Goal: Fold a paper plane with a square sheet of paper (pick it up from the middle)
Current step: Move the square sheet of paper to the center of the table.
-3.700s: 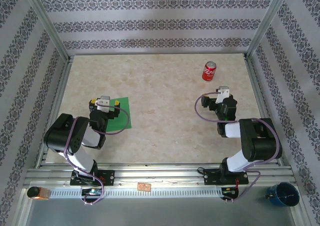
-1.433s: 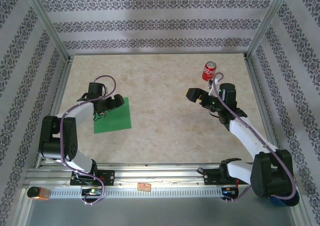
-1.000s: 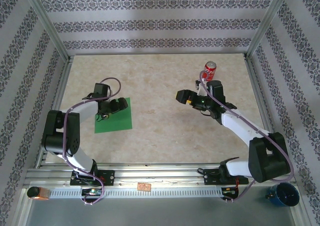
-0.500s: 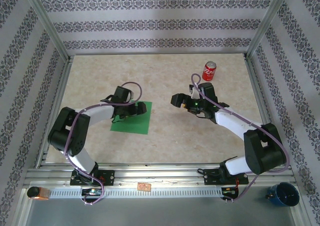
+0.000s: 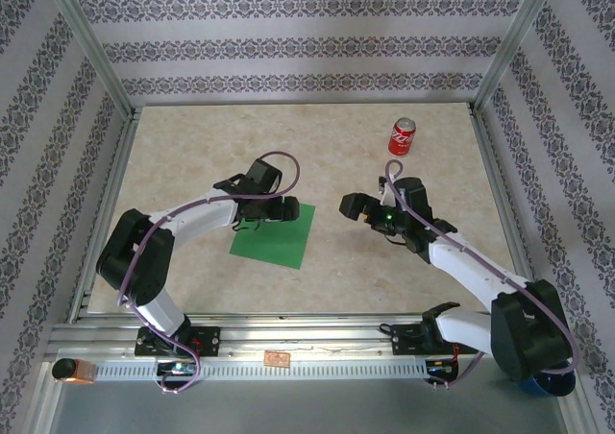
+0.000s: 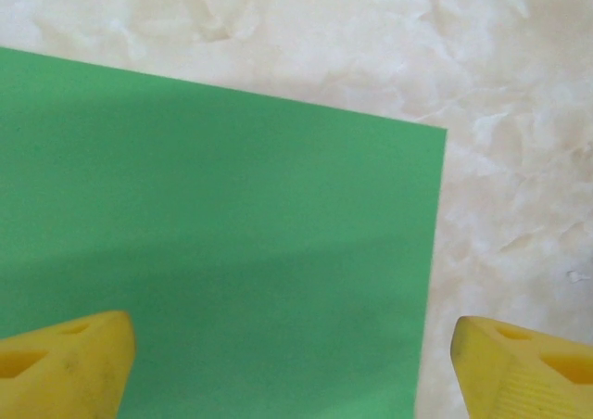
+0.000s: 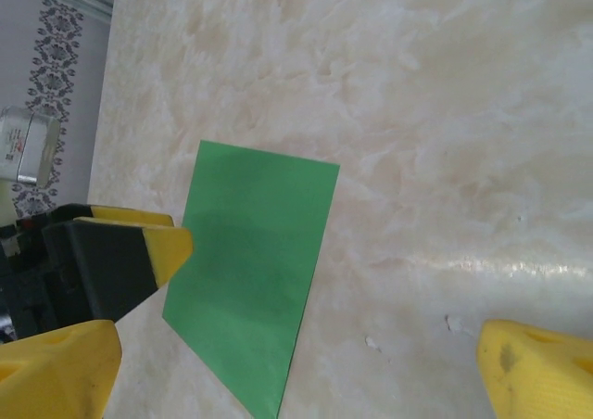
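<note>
Lying flat and unfolded on the table (image 5: 192, 146), the square sheet of paper (image 5: 274, 237) is sitting just left of centre. The left fingers (image 6: 65, 359) are standing wide apart over its far edge, gripping nothing. The right fingers (image 7: 533, 373) are also gaping open, near the sheet's right side and pointing toward it. A red soda can (image 5: 403, 137) is sitting well beyond, toward the far right.
</note>
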You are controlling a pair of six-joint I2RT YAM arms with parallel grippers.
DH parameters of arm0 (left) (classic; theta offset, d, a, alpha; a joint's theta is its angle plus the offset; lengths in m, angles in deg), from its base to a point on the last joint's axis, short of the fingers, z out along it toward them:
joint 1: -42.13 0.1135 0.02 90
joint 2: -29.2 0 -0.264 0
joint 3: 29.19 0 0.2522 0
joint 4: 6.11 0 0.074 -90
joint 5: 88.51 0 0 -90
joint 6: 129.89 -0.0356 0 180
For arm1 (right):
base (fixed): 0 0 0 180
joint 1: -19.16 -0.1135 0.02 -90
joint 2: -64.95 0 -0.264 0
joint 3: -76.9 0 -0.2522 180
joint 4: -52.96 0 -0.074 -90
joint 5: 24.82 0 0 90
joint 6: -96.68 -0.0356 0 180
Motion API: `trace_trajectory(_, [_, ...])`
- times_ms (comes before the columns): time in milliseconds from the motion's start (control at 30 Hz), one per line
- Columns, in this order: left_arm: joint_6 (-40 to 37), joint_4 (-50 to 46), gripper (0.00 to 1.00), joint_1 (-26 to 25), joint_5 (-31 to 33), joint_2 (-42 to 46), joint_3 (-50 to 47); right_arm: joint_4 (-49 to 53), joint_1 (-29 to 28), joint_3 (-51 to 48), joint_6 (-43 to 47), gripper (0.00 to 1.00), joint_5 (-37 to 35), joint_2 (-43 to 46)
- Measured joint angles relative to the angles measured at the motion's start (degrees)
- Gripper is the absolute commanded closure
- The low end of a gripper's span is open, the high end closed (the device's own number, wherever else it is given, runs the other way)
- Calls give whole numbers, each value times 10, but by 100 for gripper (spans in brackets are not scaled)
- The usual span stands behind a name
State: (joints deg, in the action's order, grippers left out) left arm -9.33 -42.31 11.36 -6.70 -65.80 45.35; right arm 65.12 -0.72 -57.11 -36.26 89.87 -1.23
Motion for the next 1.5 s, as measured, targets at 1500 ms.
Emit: trace_trajectory(1500, [-19,-97,14,-89,63,-107,158,178,-32,1,21,2,-75,34])
